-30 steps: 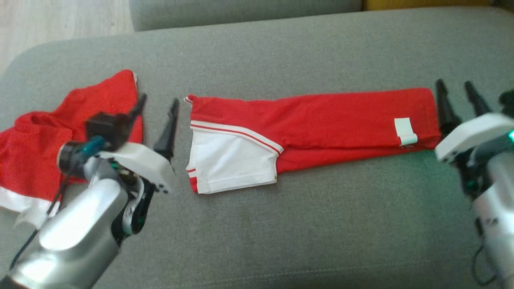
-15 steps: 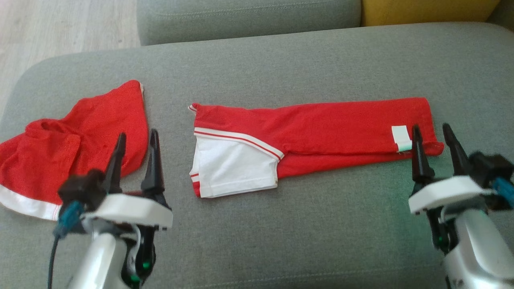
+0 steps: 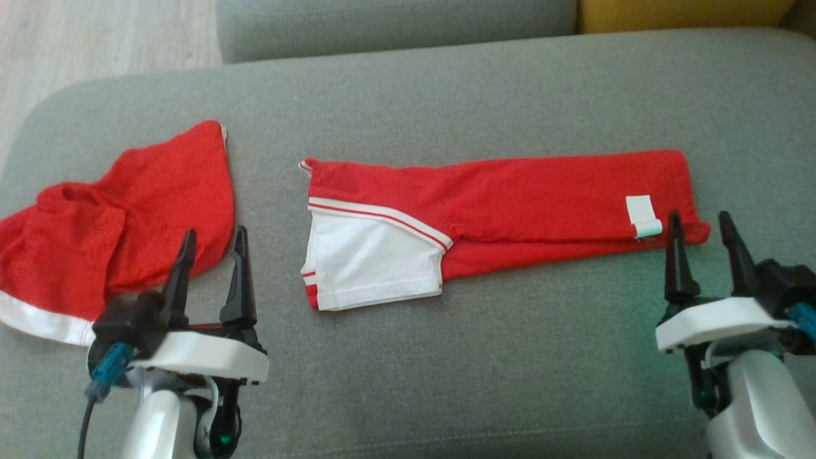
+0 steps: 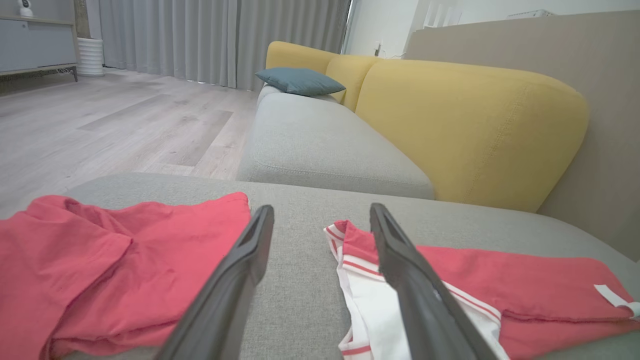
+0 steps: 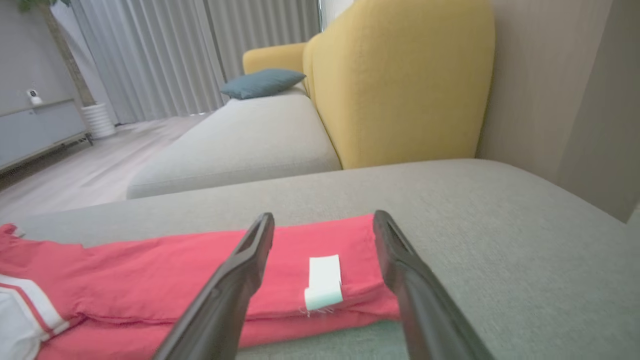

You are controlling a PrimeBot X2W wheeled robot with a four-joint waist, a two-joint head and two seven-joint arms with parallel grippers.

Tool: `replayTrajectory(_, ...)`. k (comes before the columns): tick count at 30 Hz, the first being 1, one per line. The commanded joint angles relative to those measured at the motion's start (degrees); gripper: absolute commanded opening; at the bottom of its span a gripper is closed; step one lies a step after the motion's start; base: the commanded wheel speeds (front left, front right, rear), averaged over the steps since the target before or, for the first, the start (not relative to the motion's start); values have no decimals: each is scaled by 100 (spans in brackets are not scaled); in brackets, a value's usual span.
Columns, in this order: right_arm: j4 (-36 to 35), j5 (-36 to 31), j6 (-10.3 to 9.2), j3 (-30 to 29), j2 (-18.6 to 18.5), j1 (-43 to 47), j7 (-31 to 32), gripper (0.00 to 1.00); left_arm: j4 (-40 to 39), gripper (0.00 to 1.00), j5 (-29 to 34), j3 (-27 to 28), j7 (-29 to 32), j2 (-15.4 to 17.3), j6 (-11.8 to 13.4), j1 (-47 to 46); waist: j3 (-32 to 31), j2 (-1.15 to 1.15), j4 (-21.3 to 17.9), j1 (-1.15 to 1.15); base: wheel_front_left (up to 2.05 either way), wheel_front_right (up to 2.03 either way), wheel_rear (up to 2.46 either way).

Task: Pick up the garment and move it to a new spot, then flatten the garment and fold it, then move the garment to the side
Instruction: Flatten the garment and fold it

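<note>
Since the red-and-white shirt (image 3: 497, 210) lies folded into a long strip across the middle of the grey sofa seat (image 3: 446, 95), and both the left gripper (image 3: 215, 233) and the right gripper (image 3: 699, 217) stand spread wide and empty, you should pinch each end low and through every layer before carrying one end over the other. Its long axis runs left to right. The white sleeve (image 3: 373, 264) points toward the crumpled red garment (image 3: 127, 204) on the robot's left, and the end with the white label (image 3: 641, 213) lies at the right gripper's tips.

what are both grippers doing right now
left gripper: open, holding nothing
right gripper: open, holding nothing, near the end of the folded garment
</note>
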Motion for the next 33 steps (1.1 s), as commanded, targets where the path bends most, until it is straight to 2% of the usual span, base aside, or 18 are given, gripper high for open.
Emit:
replayTrajectory(1, -112, -117, 37, -13, 0, -360, 84, 100, -164, 100, 118, 259, -70, 6, -70, -284, 157, 0, 23, 0, 0, 0, 0)
replayTrajectory(4, 44, -134, 37, -268, -9, -572, 283, 100, -152, 100, 173, 292, -70, -9, -132, -360, 299, 0, 44, 0, 0, 0, 0)
replayTrajectory(10, 717, -67, 37, -1224, 27, -1383, 1017, 100, -94, 100, 304, 283, -70, -29, -292, -625, 782, 0, 158, 0, 0, 0, 0)
replayTrajectory(17, 1535, -455, 37, -2022, 38, -2128, 1749, 100, -17, 100, 297, 273, -70, -34, -392, -910, 1209, 0, 277, 0, 0, 0, 0)
replayTrajectory(27, 2018, -353, 37, -1933, 108, -2526, 2110, 100, -27, 100, 364, 311, -70, -35, -439, -1116, 1490, 0, 193, 0, 0, 0, 0)
replayTrajectory(32, 2091, -221, 37, -1923, 108, -2595, 2076, 100, -42, 100, 402, 370, -70, -35, -461, -1172, 1565, 0, 124, 0, 0, 0, 0)
replayTrajectory(33, 2108, -189, 37, -1940, 101, -2599, 2071, 61, -43, 100, 411, 385, -70, -35, -466, -1177, 1571, 0, 108, 0, 0, 0, 0)
